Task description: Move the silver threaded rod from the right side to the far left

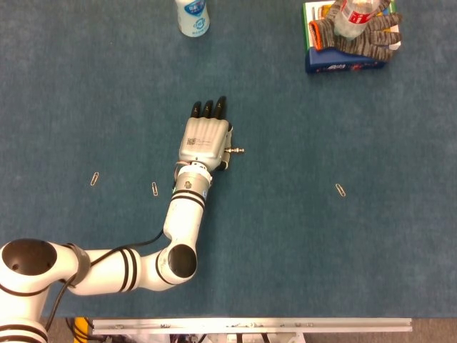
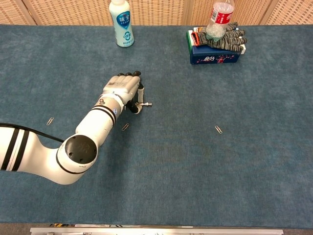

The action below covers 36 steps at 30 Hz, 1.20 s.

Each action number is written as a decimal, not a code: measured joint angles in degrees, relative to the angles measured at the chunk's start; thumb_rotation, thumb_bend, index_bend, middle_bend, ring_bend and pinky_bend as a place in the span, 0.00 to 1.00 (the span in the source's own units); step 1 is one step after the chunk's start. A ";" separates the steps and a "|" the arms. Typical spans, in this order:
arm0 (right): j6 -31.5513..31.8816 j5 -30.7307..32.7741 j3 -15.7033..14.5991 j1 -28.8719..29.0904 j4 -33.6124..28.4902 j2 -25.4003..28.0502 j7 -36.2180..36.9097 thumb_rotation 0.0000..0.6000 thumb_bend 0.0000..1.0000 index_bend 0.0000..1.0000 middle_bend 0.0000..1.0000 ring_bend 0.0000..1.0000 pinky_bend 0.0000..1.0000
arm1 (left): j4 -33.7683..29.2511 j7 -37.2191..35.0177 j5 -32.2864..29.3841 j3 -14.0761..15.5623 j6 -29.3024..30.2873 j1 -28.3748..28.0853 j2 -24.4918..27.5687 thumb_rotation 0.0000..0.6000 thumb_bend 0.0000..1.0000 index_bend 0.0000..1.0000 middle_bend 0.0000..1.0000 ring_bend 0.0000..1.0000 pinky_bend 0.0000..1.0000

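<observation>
The silver threaded rod (image 1: 236,150) is mostly hidden under my left hand (image 1: 206,139); only its short right end sticks out past the thumb side. In the chest view the same end of the rod (image 2: 146,104) pokes out to the right of the left hand (image 2: 122,88), which is palm down near the table's middle left and pinches the rod underneath. The dark fingertips (image 1: 207,107) point toward the far edge. Neither view shows my right hand.
A white bottle (image 1: 193,16) stands at the far edge. A blue box (image 1: 346,63) at the far right carries knitted gloves (image 1: 371,32) and a plastic bottle (image 1: 353,14). Paper clips lie at the left (image 1: 94,179), beside the forearm (image 1: 155,189) and at the right (image 1: 340,190).
</observation>
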 measured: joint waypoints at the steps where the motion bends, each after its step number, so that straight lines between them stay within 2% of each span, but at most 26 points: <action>1: 0.02 -0.01 0.00 0.00 -0.01 0.00 -0.01 1.00 0.17 0.23 0.11 0.00 0.00 | -0.23 -0.07 0.08 0.01 0.07 0.06 0.09 1.00 0.36 0.53 0.00 0.00 0.00; 23: 0.87 -0.56 -0.01 -0.04 -2.03 0.36 -1.48 1.00 0.17 0.23 0.11 0.00 0.00 | -12.05 -2.66 2.57 0.28 4.73 3.41 6.52 1.00 0.36 0.53 0.00 0.00 0.00; 36: 1.29 -0.96 -0.06 0.18 -3.77 0.87 -3.10 1.00 0.17 0.23 0.11 0.00 0.00 | -23.67 -5.37 4.37 2.04 7.83 6.89 12.37 1.00 0.36 0.53 0.00 0.00 0.00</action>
